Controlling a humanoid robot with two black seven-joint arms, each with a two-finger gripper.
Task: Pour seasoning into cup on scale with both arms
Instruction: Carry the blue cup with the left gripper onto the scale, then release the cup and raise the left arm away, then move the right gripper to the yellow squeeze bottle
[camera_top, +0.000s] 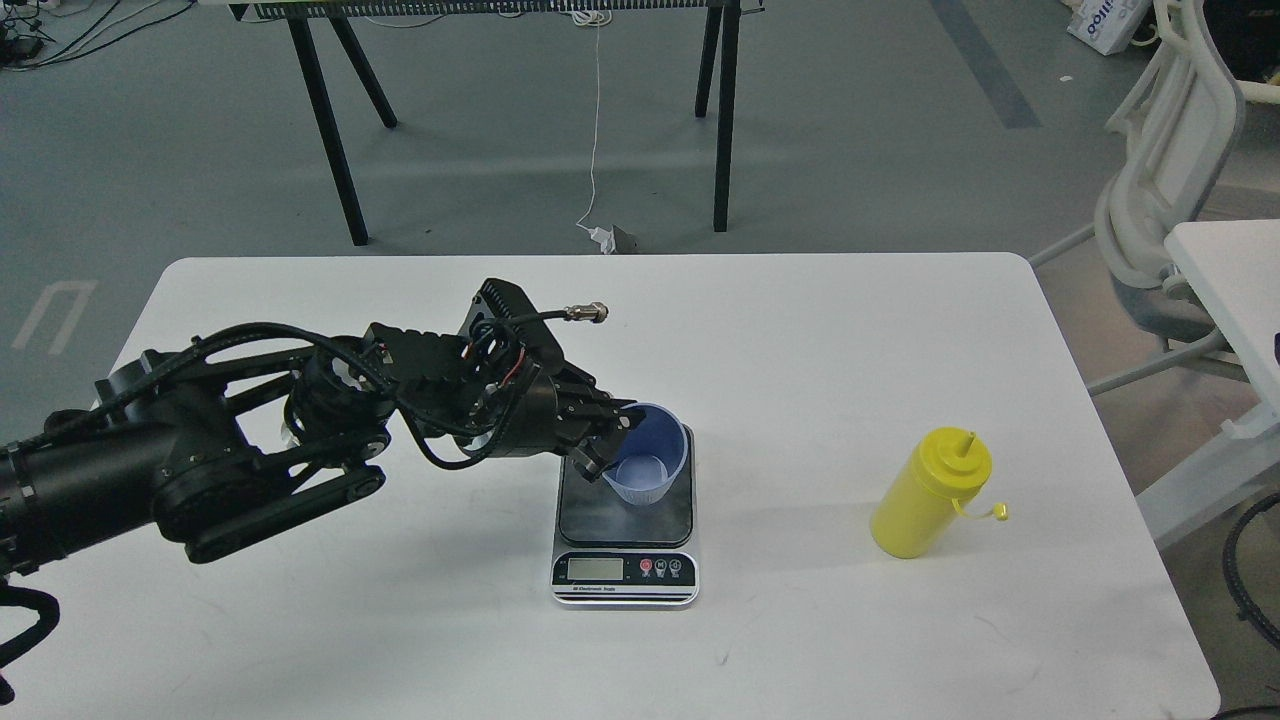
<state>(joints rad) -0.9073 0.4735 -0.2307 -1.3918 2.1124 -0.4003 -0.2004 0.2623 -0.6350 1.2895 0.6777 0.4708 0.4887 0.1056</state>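
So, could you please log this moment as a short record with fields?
cup: light-blue cup held tilted at the kitchen scale
left gripper: left gripper at the cup's left rim, jaws either side of the wall
bottle: yellow squeeze bottle standing alone right of the scale, cap off and hanging
right arm: not in view
surface: white table

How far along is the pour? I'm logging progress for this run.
Done: the light-blue cup is at the kitchen scale, still held tilted.
In hand: the left hand is at the cup's left rim, apparently gripping its wall.
Left: the yellow squeeze bottle stands untouched on the white table, cap off its nozzle; the right arm is out of view, and the cup looks empty.
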